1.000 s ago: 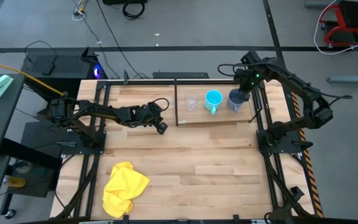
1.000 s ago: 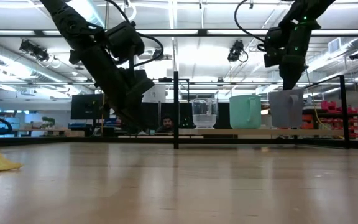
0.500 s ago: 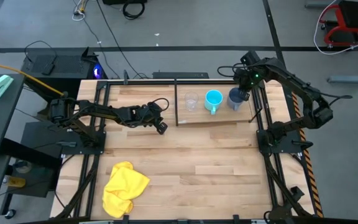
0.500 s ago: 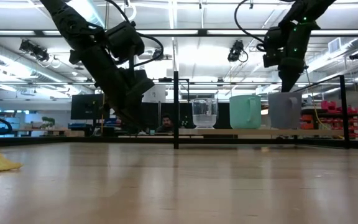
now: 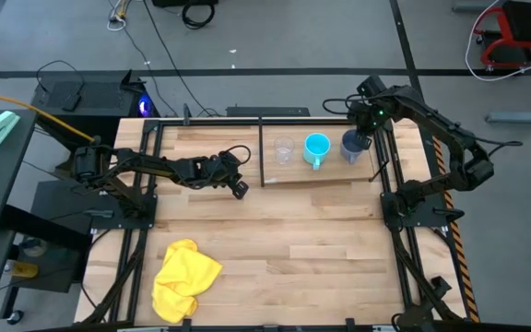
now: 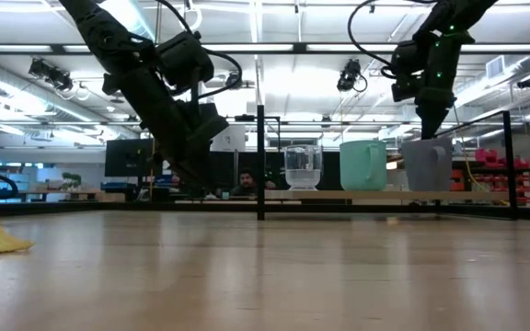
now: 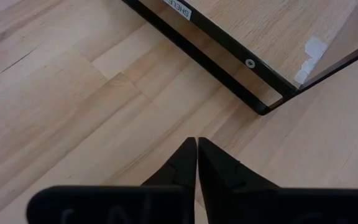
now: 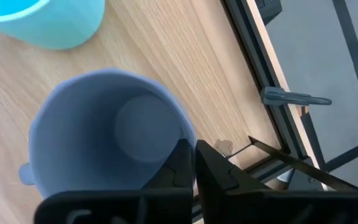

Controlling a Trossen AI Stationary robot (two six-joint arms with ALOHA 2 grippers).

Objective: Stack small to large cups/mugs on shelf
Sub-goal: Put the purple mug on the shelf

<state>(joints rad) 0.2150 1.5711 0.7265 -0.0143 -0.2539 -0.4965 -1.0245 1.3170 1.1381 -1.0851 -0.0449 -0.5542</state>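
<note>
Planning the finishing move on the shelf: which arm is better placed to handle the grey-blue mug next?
Right, most likely. Its end effector sits at the grey-blue mug rim on the shelf. The left end effector is shut over bare table, short of the shelf.

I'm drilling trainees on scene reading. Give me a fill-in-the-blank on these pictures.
1. On the shelf, the cyan mug stands between the clear cup and the ____ mug.
2. The yellow cloth lies on the ____, off the shelf.
3. The right end effector is shut at the grey-blue mug's ____.
4. The left end effector holds ____.

Missing: grey-blue; table; rim; nothing
</note>
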